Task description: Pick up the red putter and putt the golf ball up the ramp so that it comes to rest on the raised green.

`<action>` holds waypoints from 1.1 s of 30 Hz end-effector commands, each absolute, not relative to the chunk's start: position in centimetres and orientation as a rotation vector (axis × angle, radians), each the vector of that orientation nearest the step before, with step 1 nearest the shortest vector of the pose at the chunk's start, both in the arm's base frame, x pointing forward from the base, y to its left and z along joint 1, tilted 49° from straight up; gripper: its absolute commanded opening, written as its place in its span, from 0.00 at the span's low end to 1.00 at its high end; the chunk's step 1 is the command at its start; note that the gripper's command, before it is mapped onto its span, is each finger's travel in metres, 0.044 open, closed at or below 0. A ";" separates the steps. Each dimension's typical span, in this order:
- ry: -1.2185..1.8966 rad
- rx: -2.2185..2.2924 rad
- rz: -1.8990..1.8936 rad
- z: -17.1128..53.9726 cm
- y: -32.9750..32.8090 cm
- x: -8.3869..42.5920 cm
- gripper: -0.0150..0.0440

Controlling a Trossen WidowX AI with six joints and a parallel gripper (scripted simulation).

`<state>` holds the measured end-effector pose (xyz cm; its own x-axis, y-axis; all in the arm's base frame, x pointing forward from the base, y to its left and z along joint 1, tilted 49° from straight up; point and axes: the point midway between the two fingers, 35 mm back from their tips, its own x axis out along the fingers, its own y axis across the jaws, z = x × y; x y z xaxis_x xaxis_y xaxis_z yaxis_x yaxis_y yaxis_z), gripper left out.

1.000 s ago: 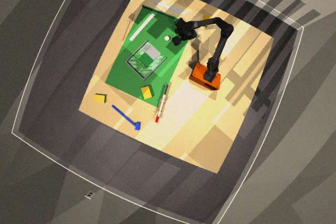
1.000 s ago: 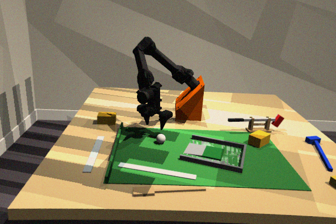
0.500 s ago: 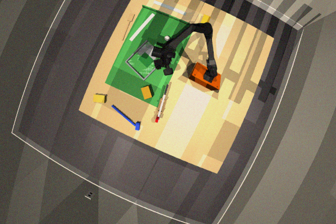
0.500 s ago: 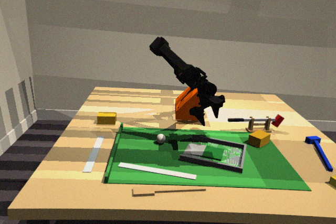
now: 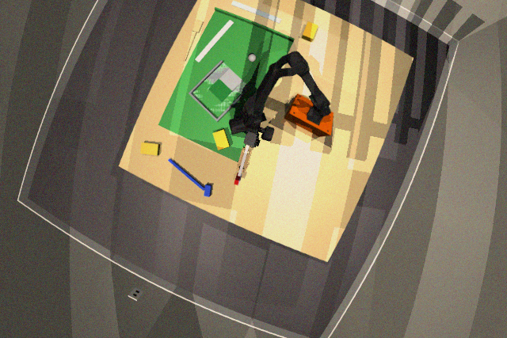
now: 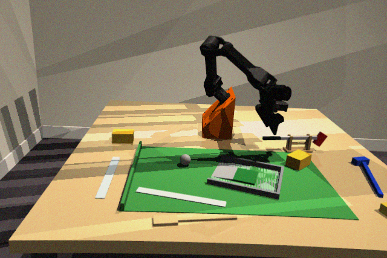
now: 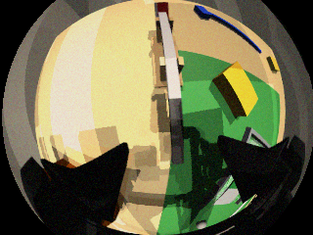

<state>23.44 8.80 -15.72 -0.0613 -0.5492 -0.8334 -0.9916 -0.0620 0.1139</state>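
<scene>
My gripper [image 5: 254,136] hangs open and empty over the handle end of the red putter [image 5: 242,164], just beside the mat [image 5: 186,113]. The ball [image 5: 251,57] sits well apart.

Place: bare test room
Evidence: grey walls [image 6: 156,30], striped floor [image 5: 81,244], one wooden table [image 6: 78,217] with a miniature golf mat [image 6: 175,183]

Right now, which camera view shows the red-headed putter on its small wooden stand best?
The exterior view: the putter lies side-on on its stand. The wrist view foreshortens it under the open gripper. The top view shows it small, partly hidden.
</scene>
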 end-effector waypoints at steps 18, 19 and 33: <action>1.637 -1.673 1.038 -18.9 5.8 23.8 1.00; 1.637 -1.673 1.038 -18.9 5.8 23.8 1.00; 1.638 -1.674 1.037 -20.2 4.3 23.7 1.00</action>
